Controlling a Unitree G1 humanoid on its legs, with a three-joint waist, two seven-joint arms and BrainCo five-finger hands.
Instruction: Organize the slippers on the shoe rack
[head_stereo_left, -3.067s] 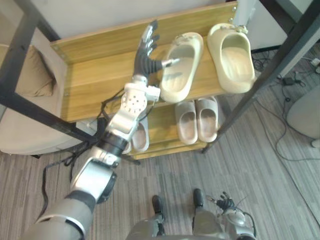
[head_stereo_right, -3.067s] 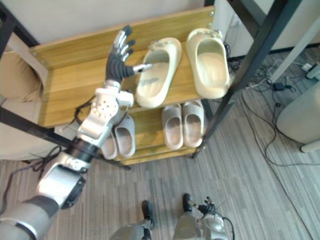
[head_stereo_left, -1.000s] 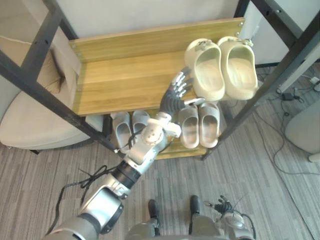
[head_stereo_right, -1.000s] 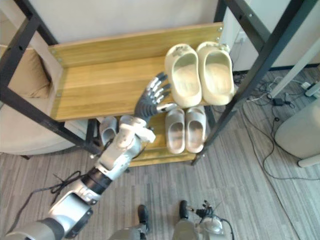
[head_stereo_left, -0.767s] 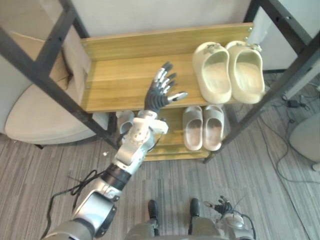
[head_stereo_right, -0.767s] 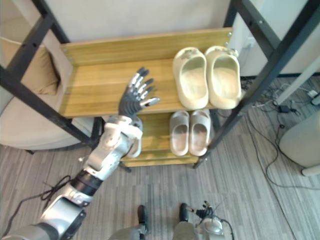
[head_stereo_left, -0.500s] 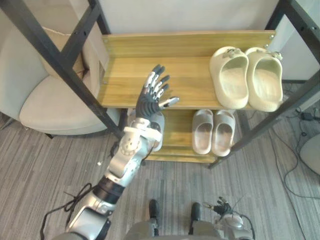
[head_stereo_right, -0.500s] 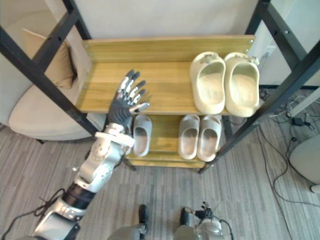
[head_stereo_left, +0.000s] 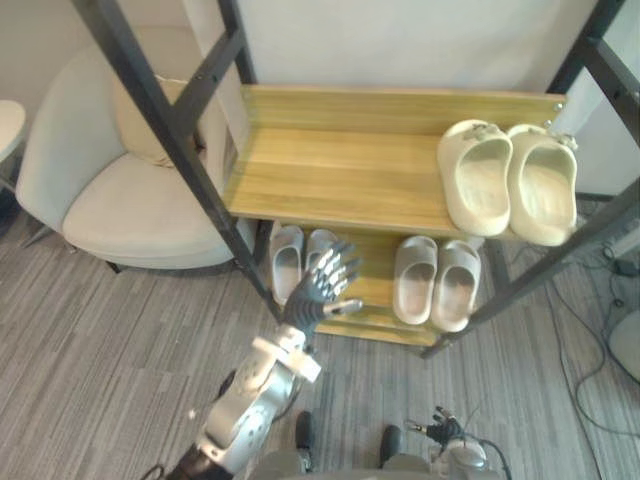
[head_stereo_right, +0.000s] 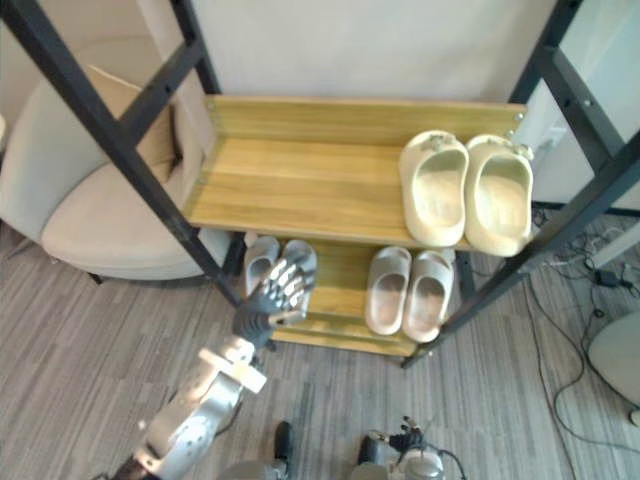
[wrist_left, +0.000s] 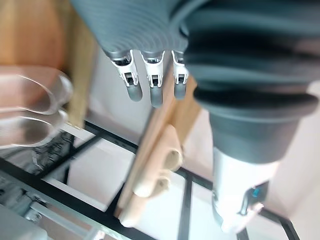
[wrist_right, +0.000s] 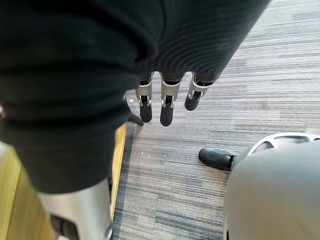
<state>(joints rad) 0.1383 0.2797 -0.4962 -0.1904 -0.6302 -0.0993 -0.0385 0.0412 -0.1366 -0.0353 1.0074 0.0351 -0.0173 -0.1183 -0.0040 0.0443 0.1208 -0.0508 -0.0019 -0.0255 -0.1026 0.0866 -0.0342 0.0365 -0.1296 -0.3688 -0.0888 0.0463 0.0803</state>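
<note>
A pair of cream clogs (head_stereo_left: 508, 182) stands side by side at the right end of the wooden top shelf (head_stereo_left: 340, 170). On the lower shelf a grey pair of slippers (head_stereo_left: 300, 258) lies at the left and a beige pair (head_stereo_left: 435, 283) at the right. My left hand (head_stereo_left: 322, 294) is open and holds nothing. It hovers in front of the lower shelf's edge, just below the grey pair. My right hand (wrist_right: 167, 100) hangs low over the floor with straight fingers and nothing in it.
A beige armchair (head_stereo_left: 100, 200) with a cushion stands left of the rack. Black slanted frame posts (head_stereo_left: 175, 130) cross in front of the rack on both sides. Cables (head_stereo_left: 600, 290) lie on the grey floor at the right.
The left hand has moved mostly level and slightly down to in front of the lower shelf, still open. The whole view has shifted. The clogs stay paired at the right end.
</note>
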